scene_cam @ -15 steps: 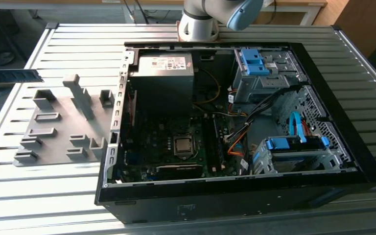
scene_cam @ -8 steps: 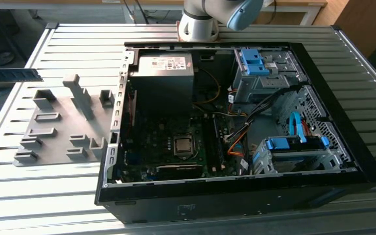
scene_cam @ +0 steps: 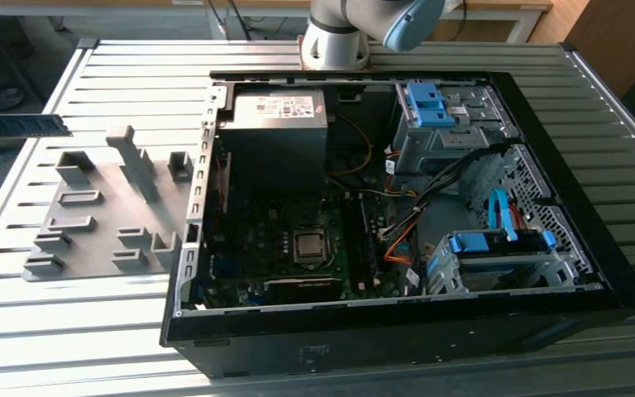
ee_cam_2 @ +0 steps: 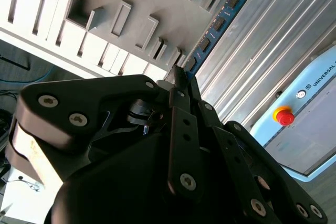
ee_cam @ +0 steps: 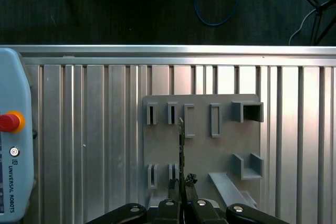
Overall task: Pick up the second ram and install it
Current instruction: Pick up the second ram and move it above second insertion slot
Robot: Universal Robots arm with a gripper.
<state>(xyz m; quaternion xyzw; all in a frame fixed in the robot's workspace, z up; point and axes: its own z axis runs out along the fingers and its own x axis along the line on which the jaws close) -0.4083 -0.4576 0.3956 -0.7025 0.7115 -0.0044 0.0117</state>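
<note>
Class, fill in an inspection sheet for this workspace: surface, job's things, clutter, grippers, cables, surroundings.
Surface: ribbed metal table carrying an open computer case and a grey slotted holder.
Job's things: second ram, held in the air, out of the holder's slots.
Clutter: nothing seen.
Grippers: gripper, fingers shut on one end of the ram.
Cables: orange and black wires inside the case.
Surroundings: red button on a pale box beside the table; dark floor beyond.
</note>
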